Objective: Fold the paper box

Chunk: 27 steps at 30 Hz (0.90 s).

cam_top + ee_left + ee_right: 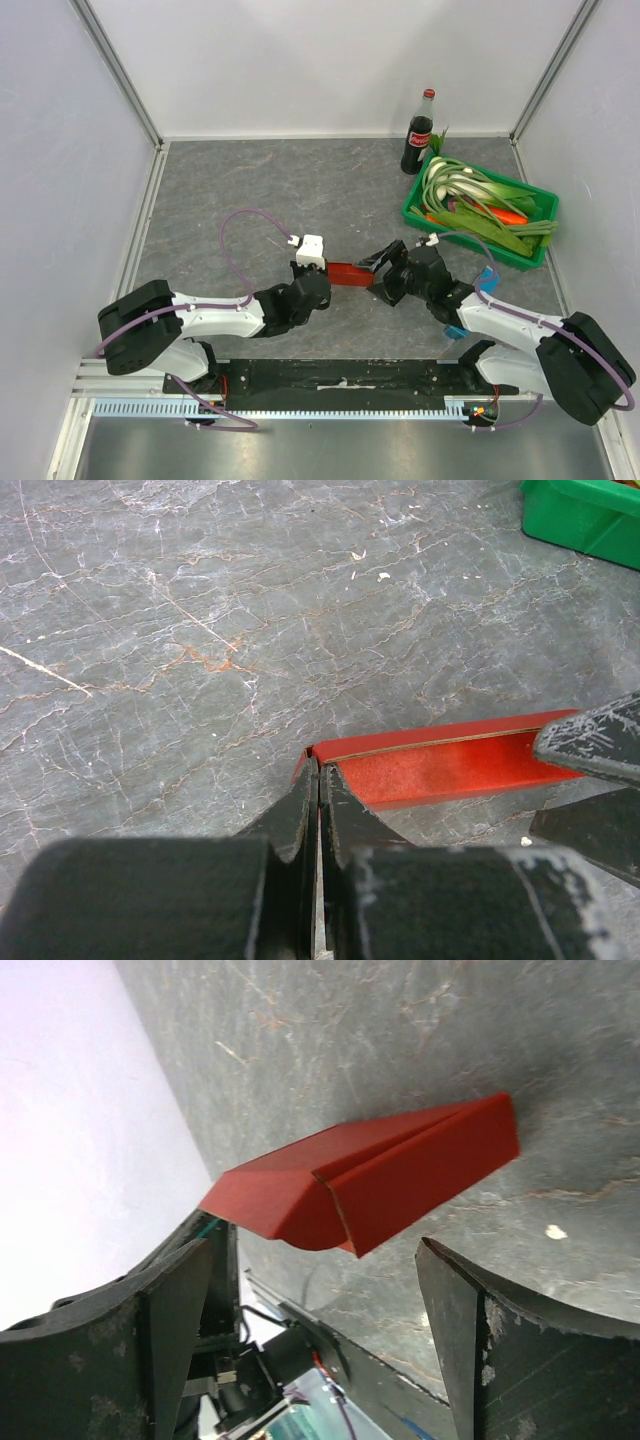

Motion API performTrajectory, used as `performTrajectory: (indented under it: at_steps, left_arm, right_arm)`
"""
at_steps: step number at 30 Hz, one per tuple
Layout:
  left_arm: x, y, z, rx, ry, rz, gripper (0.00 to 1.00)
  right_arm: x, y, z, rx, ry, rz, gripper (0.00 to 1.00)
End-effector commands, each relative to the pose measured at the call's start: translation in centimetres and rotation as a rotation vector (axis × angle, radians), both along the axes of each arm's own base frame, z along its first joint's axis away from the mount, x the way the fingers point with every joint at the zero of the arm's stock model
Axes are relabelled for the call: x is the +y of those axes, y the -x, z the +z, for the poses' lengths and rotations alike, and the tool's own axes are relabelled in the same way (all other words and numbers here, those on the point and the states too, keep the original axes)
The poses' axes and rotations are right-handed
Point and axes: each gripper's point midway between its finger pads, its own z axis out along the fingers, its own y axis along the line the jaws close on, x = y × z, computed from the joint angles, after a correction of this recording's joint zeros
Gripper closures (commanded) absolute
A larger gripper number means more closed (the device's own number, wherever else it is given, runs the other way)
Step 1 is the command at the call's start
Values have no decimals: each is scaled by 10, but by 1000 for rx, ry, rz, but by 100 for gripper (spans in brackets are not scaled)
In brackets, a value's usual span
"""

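Left end effector pinches paper box end; right end effector spread wide. Hold steady, squeeze other end slowly.

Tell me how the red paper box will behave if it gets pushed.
Probably floppy: the paper box is thin folded cardboard with a curved flap, so a push would likely bend it. Likely very light, since the left gripper holds it by one edge. Flat-sided, so unlikely to roll.
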Motion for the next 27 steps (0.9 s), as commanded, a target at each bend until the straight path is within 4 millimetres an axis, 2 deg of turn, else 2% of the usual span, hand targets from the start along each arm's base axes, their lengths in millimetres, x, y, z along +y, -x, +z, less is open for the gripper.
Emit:
performTrajectory:
  at_steps: [1,10,15,27]
  left_arm:
    - [27,34,-67,179,-219,-72,98]
    - [25,34,-68,182,-221,-76,98]
    - [26,34,-67,177,-223,-77,98]
    - [26,34,-65,173,-223,-78,98]
  right_arm:
    - [14,-9,26,-24,-200,-44,7]
    - [7,-14,17,26,-222,-133,6]
    - [10,-14,9,71,-224,-134,7]
    - [11,-19,2,79,-217,-154,17]
